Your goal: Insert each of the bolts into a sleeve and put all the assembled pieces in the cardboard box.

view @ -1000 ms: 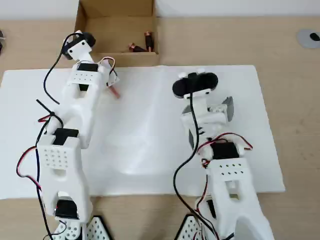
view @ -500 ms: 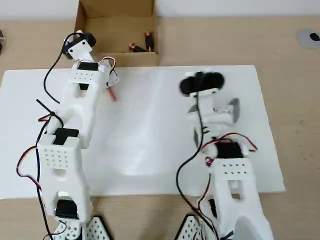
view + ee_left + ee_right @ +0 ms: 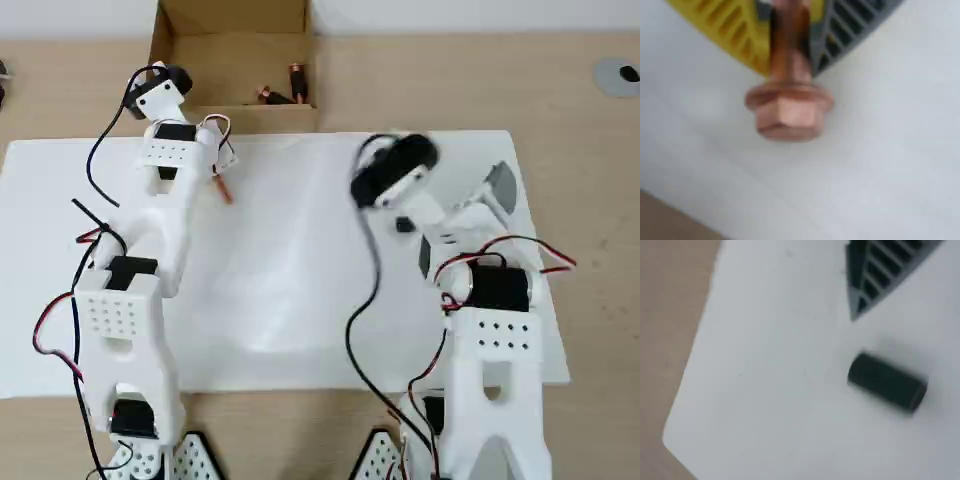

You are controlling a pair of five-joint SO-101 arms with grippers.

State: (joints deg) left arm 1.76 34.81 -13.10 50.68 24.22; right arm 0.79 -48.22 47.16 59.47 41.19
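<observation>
The right pincer (image 3: 468, 200), jaws apart, swings aside from the loose sleeve (image 3: 886, 382) while the left pincer (image 3: 790, 35) stays clamped on the bolt (image 3: 789, 107), so insertion apparently still waits.

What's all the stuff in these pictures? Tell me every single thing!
Brown cardboard box: one, brown, far side of the table.
Copper bolts already in dark sleeves: seemingly two, copper and dark, inside the box.
Copper hex-head bolt: one, copper, held by the left end effector.
Black hexagonal sleeve: one, black, lying on the sheet.
White sheet: one, white, spread over the table.
Wooden table: one, light brown, under everything.
Grey round disc: one, grey, at the table's far corner.
Left end effector: one, yellow and grey, shut on the bolt.
Right end effector: one, grey, open, beside the sleeve.
</observation>
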